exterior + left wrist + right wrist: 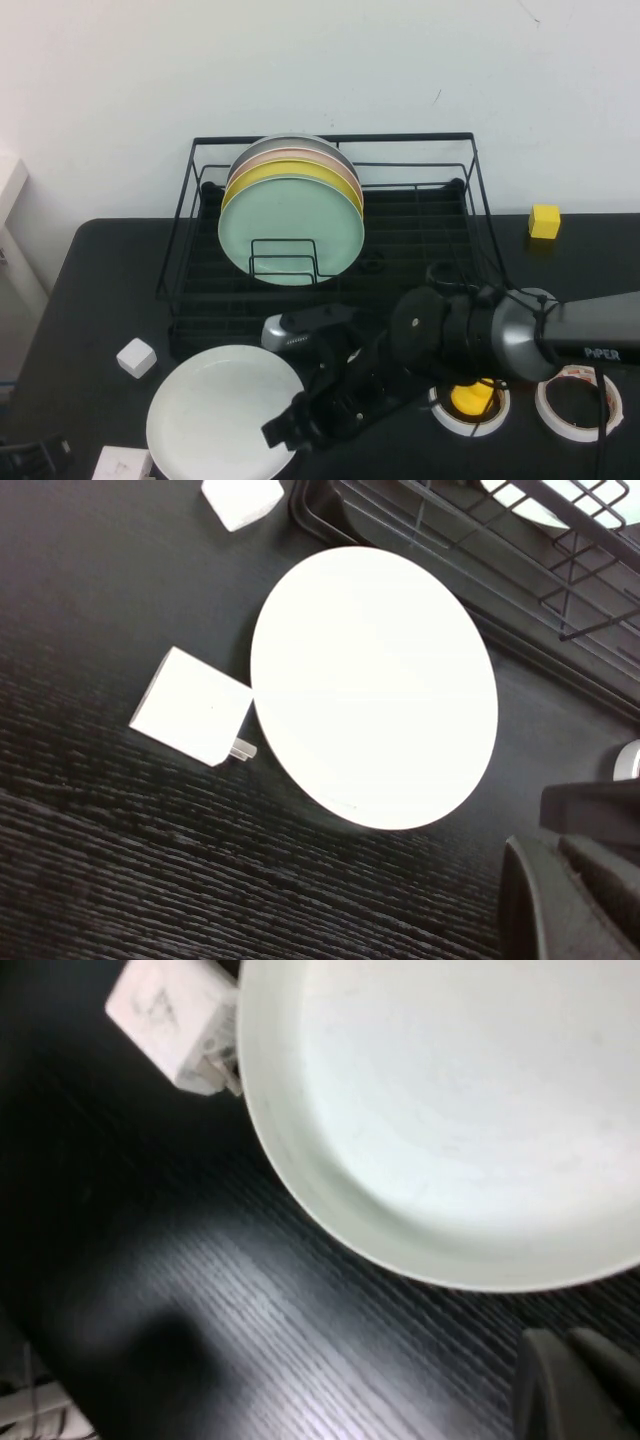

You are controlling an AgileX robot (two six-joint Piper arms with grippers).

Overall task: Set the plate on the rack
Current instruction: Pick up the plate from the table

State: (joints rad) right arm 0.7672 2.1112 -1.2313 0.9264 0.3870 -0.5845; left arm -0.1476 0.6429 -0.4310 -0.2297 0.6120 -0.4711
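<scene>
The plate (pixel 222 410) is plain white and lies flat on the black table near the front left, in front of the rack (pixel 330 138). My right arm reaches across from the right. Its right gripper (pixel 285 430) is shut and empty, low at the plate's right edge. In the right wrist view the plate (pixel 460 1110) fills the upper part, a short gap from the shut right gripper (pixel 570 1370). My left gripper (pixel 25 458) sits at the front left corner, shut and empty. In the left wrist view the plate (pixel 375 685) lies apart from the left gripper (pixel 565 880).
A mint-green plate (pixel 290 228) and a yellow plate (pixel 300 172) stand among several in the rack. A white cube (pixel 136 357) and a white charger (pixel 122 463) lie left of the plate. Tape rolls (pixel 578 400), a yellow piece (pixel 470 398) and a yellow block (pixel 544 221) are on the right.
</scene>
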